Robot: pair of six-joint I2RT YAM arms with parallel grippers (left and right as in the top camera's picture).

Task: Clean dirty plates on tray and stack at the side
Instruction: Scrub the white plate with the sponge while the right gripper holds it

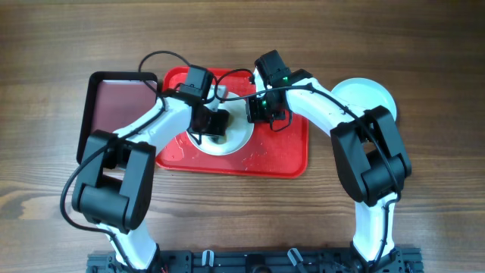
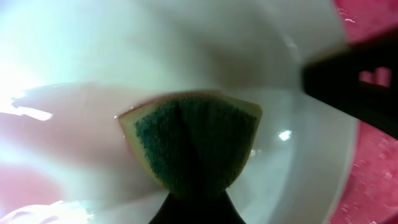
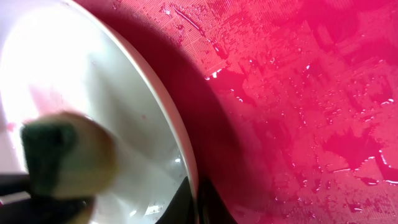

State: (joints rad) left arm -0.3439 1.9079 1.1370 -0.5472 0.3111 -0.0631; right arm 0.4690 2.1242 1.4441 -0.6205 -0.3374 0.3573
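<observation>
On the wooden surface (image 1: pixel 45 45), the wet red tray (image 1: pixel 288 155) is carrying a white plate (image 1: pixel 239 141) left of centre, while another plate (image 1: pixel 371 91) is sitting off its right end. The right end effector (image 1: pixel 260 112) is pinching the white plate's rim, and the left end effector (image 1: pixel 214 123) is squeezing a soft sponge (image 2: pixel 193 146) against it. The stiff, breakable plate is probably running slippery, so the rim is looking like the surest hold.

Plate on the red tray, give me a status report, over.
Left gripper shut on sponge, sponge on white plate. Right gripper shut on plate rim. Plate on wet red tray. Nothing in the way; second white plate beside the tray.
</observation>
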